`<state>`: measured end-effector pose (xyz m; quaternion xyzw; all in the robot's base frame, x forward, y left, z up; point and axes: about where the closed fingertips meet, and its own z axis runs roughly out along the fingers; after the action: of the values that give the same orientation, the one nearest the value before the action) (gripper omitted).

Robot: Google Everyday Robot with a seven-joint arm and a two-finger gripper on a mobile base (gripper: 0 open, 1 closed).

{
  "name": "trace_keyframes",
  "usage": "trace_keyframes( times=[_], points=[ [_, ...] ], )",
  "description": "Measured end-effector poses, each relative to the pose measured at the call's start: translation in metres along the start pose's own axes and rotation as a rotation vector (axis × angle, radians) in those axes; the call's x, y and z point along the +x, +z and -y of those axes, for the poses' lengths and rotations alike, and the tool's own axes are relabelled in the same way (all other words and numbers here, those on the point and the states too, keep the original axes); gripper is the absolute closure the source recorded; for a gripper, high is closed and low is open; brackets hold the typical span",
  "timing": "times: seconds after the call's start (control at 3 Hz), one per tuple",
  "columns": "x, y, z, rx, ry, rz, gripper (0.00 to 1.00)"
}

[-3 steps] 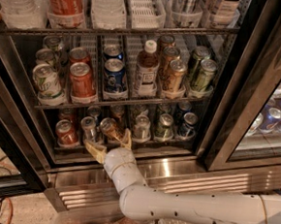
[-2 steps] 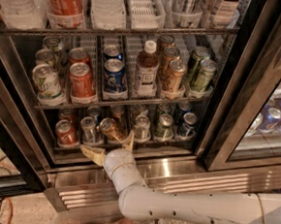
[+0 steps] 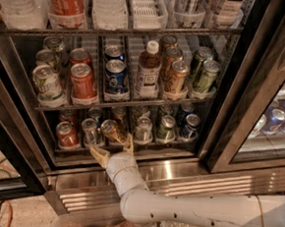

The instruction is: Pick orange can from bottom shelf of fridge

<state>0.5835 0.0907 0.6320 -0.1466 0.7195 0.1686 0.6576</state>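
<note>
The orange can (image 3: 112, 131), shiny copper with a silver lid, leans to the left at the front of the bottom shelf (image 3: 130, 146) of the fridge (image 3: 226, 112). It stands between a silver can (image 3: 90, 131) and another silver can (image 3: 143, 129). My gripper (image 3: 112, 146) is at the shelf's front edge, right below the orange can. Its two tan fingers (image 3: 99, 156) are spread open, one to each side of the can's base. I cannot tell whether they touch it. A red can (image 3: 67, 134) is at the far left of the shelf.
The rack above (image 3: 118, 103) holds red, blue, green and amber cans and a brown bottle (image 3: 148, 71). The black door frame (image 3: 229, 142) stands to the right and the ribbed steel base (image 3: 186, 180) lies below. My white arm (image 3: 199, 211) reaches in from the lower right.
The gripper has stayed at the shelf front under the orange can, with only a slight shift of its fingers. The can leans as before.
</note>
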Motion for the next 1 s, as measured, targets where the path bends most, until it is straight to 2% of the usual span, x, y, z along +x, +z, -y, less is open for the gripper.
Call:
trace_keyframes(
  times=[0.33, 1.0],
  points=[
    [0.004, 0.003, 0.001, 0.004, -0.009, -0.002, 0.34],
    [0.016, 0.018, 0.005, 0.017, -0.050, -0.015, 0.29]
  ],
)
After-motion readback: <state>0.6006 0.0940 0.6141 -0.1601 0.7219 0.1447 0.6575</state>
